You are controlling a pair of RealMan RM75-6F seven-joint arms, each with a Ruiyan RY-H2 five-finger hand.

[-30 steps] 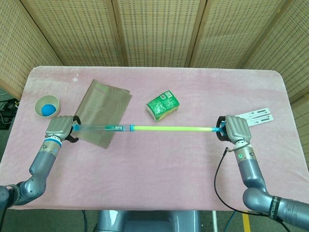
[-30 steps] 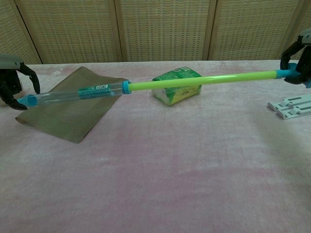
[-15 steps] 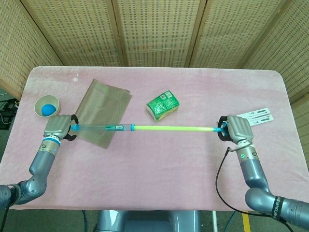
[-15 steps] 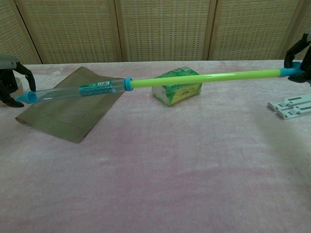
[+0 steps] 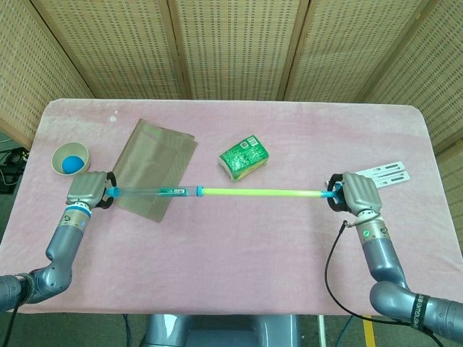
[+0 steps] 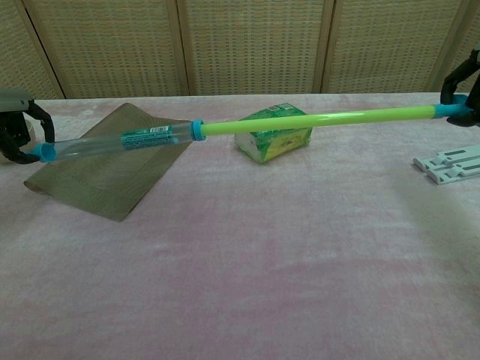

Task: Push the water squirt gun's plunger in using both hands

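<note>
Left robot hand (image 5: pixel 88 189) grips the blue nozzle end of the water squirt gun (image 5: pixel 155 191), fingers curled round the tip. Right robot hand (image 5: pixel 354 194) grips the blue cap at the far end of the plunger (image 5: pixel 260 192), fingers wrapped round it too. The gun hangs between the 2 hands, lifted off the bench (image 5: pixel 239 246), roughly level, running left to right. In the chest view the clear barrel passes over the brown mesh mat (image 6: pixel 105 176) and the green rod passes in front of the green packet (image 6: pixel 274 135).

The plunger is nearly fully drawn out: a long stretch of green rod shows between the barrel collar (image 5: pixel 198 191) and the right hand.

Step in hand: both ends grasped, the push itself looks not yet done or barely begun. Next move likely calls for bringing the hands toward each other along the gun's axis, keeping rod and barrel in line so the rod does not bend or jam, with the left hand bracing.

Further out: bowl with blue ball (image 5: pixel 70 159) at far left, white plastic strips (image 5: pixel 387 173) just behind the right hand.
</note>
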